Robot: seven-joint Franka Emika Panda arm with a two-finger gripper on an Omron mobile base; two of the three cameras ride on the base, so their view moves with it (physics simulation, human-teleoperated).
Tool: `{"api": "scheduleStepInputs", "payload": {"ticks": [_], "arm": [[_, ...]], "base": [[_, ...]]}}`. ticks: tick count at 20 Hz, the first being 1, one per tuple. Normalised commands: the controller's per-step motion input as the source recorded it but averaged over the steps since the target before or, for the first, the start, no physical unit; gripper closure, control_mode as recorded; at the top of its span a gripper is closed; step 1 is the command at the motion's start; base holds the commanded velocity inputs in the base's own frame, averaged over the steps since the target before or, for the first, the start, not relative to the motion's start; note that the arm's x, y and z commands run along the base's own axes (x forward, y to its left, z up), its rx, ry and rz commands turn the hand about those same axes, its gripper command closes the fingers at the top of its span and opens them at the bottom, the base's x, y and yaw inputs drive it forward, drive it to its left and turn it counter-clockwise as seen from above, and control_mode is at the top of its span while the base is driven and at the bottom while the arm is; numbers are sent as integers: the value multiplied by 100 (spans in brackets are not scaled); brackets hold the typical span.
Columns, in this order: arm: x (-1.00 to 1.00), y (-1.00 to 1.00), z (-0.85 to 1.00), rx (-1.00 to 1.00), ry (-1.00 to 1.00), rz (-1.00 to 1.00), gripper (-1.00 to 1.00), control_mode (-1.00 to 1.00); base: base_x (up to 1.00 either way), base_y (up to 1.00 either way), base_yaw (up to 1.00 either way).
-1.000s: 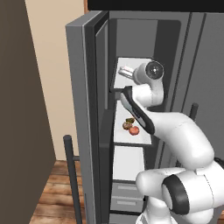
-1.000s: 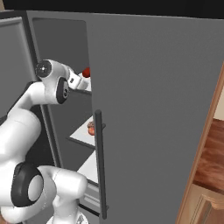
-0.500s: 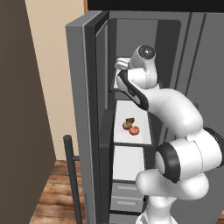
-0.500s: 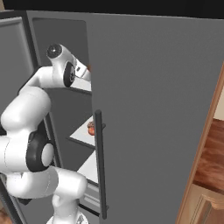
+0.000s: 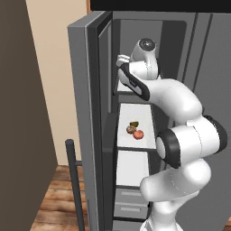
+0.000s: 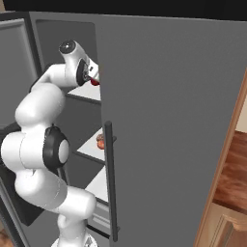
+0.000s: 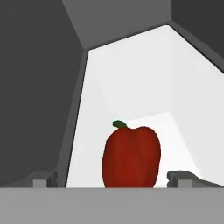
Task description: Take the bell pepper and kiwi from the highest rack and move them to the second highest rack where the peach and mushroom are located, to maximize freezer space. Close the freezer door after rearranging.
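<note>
One bell pepper (image 7: pixel 131 155), dark red with a green stem, stands upright on the white top rack (image 7: pixel 144 87) of the freezer (image 5: pixel 178 34), squarely ahead of the gripper (image 7: pixel 113 179). The two fingertips (image 7: pixel 181 177) stand wide apart on either side of it and hold nothing, a stance that suggests the arm is lining up for a grasp rather than carrying.

From the right base view, a sliver of red marks the pepper just beyond the hand, behind the edge of the wider door (image 6: pixel 173 120).

One rack down, on the second rack (image 5: pixel 135 128), one orange-pink peach (image 5: pixel 138 134) and one tan mushroom (image 5: pixel 131 130) sit touching, with a small green-brown piece (image 5: pixel 134 123) just behind them, possibly the kiwi.

The freezer door (image 5: pixel 88 126) stands open to the left, one bar handle (image 5: pixel 74 180) showing, leaving the arm free reach into the compartment.
</note>
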Motion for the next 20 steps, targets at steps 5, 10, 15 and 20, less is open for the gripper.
{"api": "scheduleStepInputs", "payload": {"ticks": [5,10,15,20], "arm": [[8,-8,-25,0,14,7,-100,-100],[8,-18,-22,0,8,5,-100,-100],[31,-5,-20,0,9,0,-100,-100],[28,0,-27,-1,2,0,-100,-100]], "base": [[0,0,0],[0,0,0],[0,0,0],[0,0,0]]}}
